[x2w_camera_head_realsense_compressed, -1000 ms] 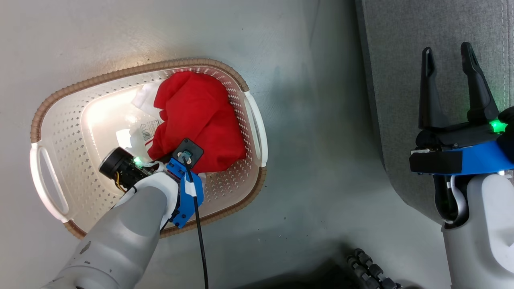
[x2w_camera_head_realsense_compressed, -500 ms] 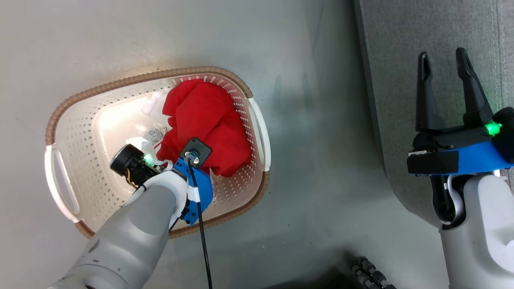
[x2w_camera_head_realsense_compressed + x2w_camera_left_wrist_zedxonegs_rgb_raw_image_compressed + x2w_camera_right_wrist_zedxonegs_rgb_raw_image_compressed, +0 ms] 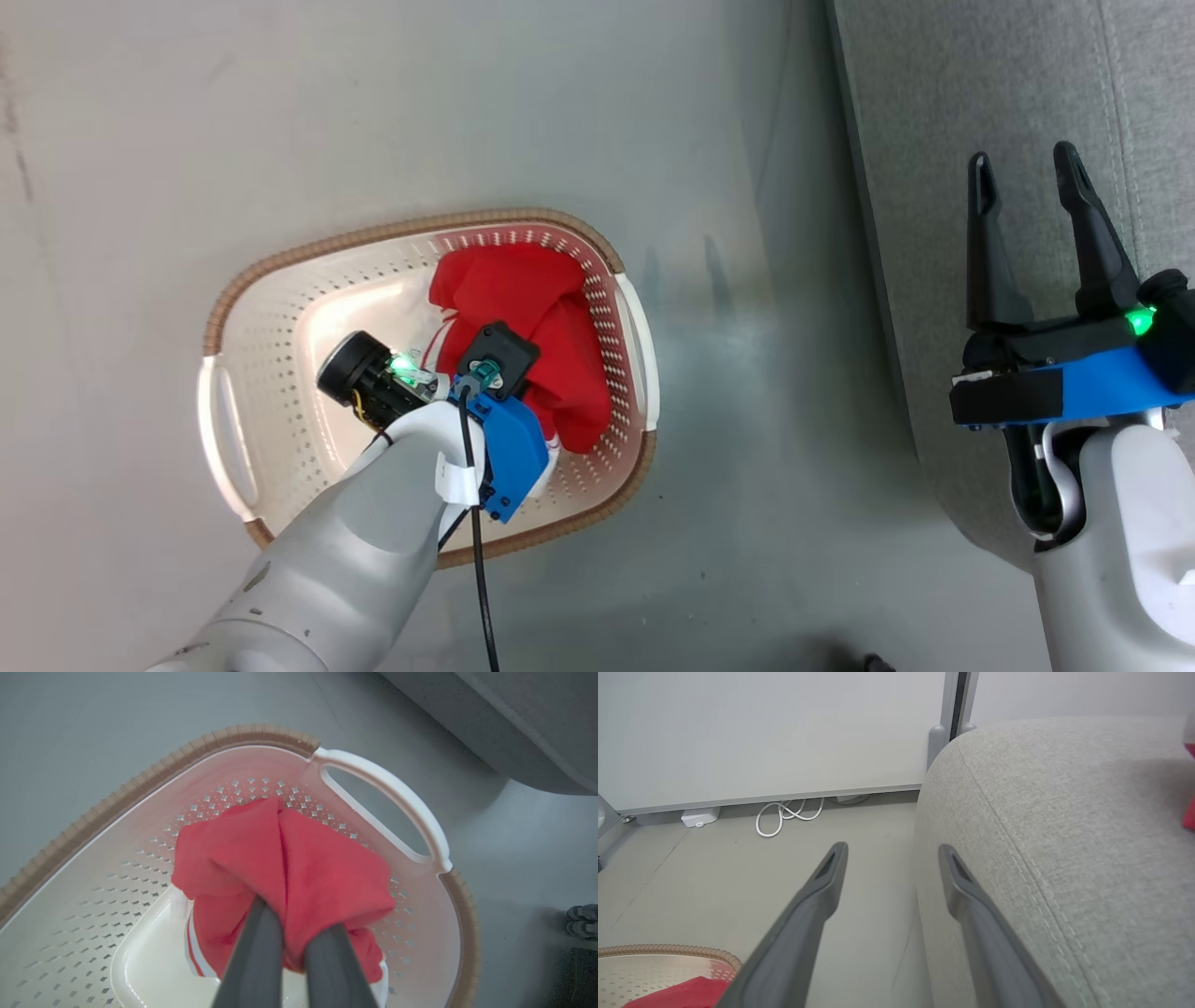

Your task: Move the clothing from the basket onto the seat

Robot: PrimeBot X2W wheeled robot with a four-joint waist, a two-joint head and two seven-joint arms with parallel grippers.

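Pinching clothing [image 3: 299, 868] in basket [image 3: 140, 779]: left fingers [image 3: 254, 956], left wrist view.

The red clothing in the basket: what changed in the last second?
The clothing has been drawn from a broad spread into a tighter bunch, pinched in the left gripper. The basket only looks shifted and smaller because the head camera moved. The right gripper stays by the seat; the clothing is still in the basket.
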